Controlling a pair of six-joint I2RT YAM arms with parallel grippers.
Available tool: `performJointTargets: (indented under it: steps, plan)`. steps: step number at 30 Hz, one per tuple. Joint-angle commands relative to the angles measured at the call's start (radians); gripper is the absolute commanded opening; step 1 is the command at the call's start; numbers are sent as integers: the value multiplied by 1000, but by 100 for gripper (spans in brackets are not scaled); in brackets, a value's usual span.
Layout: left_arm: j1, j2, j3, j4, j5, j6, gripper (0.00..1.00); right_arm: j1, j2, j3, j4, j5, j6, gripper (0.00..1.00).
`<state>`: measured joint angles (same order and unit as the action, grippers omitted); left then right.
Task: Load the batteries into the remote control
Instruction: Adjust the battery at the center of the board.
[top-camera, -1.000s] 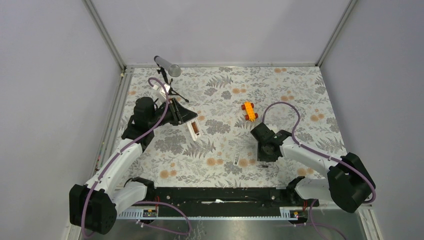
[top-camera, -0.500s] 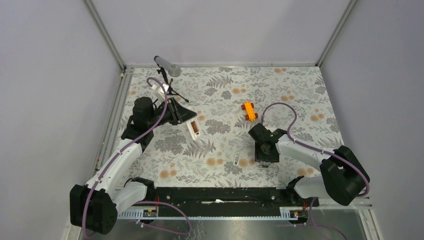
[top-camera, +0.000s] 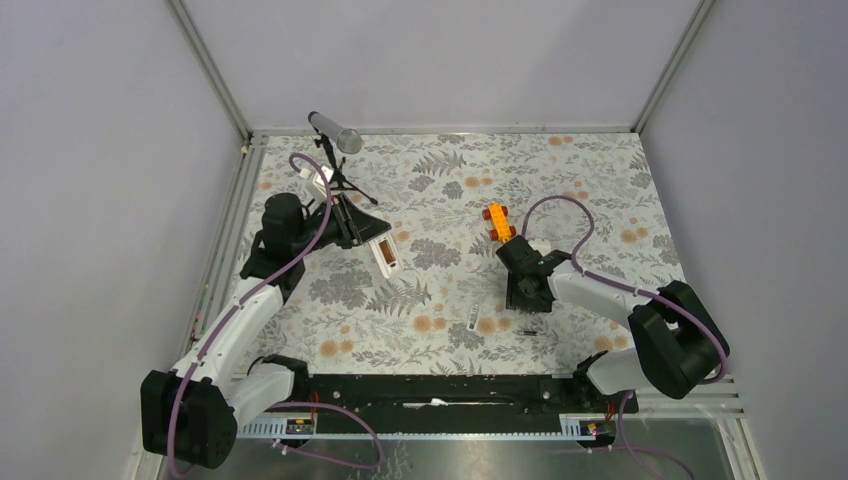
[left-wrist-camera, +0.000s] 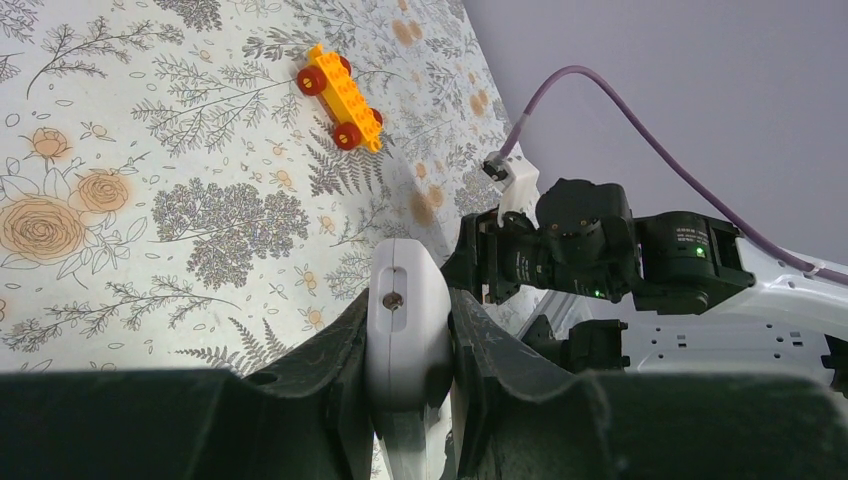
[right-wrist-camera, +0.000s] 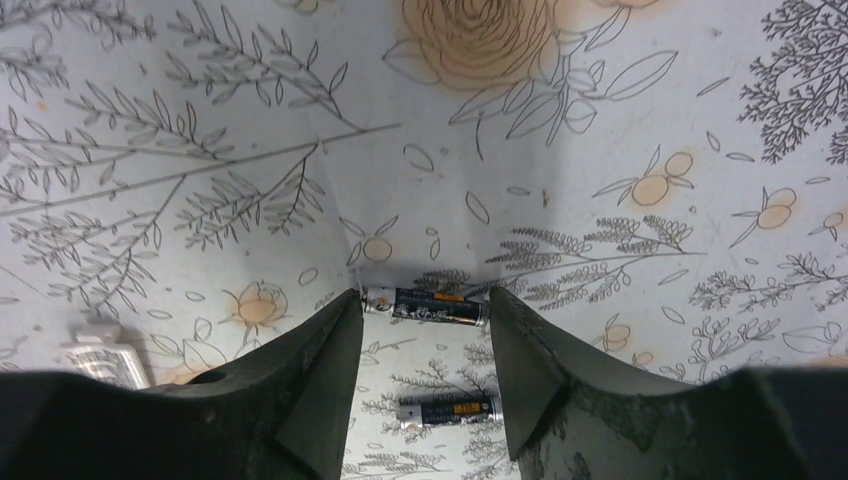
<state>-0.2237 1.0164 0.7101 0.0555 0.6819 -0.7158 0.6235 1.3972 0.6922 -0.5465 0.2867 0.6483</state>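
Observation:
My left gripper (top-camera: 372, 240) is shut on the white remote control (top-camera: 386, 257) and holds it above the cloth at the left; in the left wrist view the remote's rounded end (left-wrist-camera: 404, 322) sits clamped between the fingers. My right gripper (right-wrist-camera: 422, 318) is open, low over the cloth, jaws pointing down. One dark battery (right-wrist-camera: 427, 304) lies crosswise between its fingertips, and a second battery (right-wrist-camera: 447, 410) lies just nearer. In the top view the right gripper (top-camera: 522, 298) stands right of centre, with one battery (top-camera: 527, 331) showing below it.
The small flat white cover piece (top-camera: 473, 320) lies left of the batteries and also shows in the right wrist view (right-wrist-camera: 100, 358). An orange toy car (top-camera: 497, 221) stands just beyond the right gripper. A microphone on a stand (top-camera: 335, 132) is at the back left.
My right gripper has moved away from the near edge and slightly left. The left arm has shifted very slightly, still holding the remote.

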Motion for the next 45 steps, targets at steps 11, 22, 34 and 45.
performJointTargets:
  steps: [11, 22, 34, 45]
  plan:
    - [12, -5, 0, 95, 33, -27, 0, -74, -2, -40, 106, -114, 46, 49]
    - [14, 1, -11, 127, 39, -53, 0, -68, 160, 45, 209, -148, 353, 53]
    - [18, -12, -14, 116, 27, -48, 0, -61, 44, 87, 266, -73, 59, 83]
    - [33, -63, -15, 74, -18, -19, 0, -61, 162, 142, 352, -316, -378, 77]
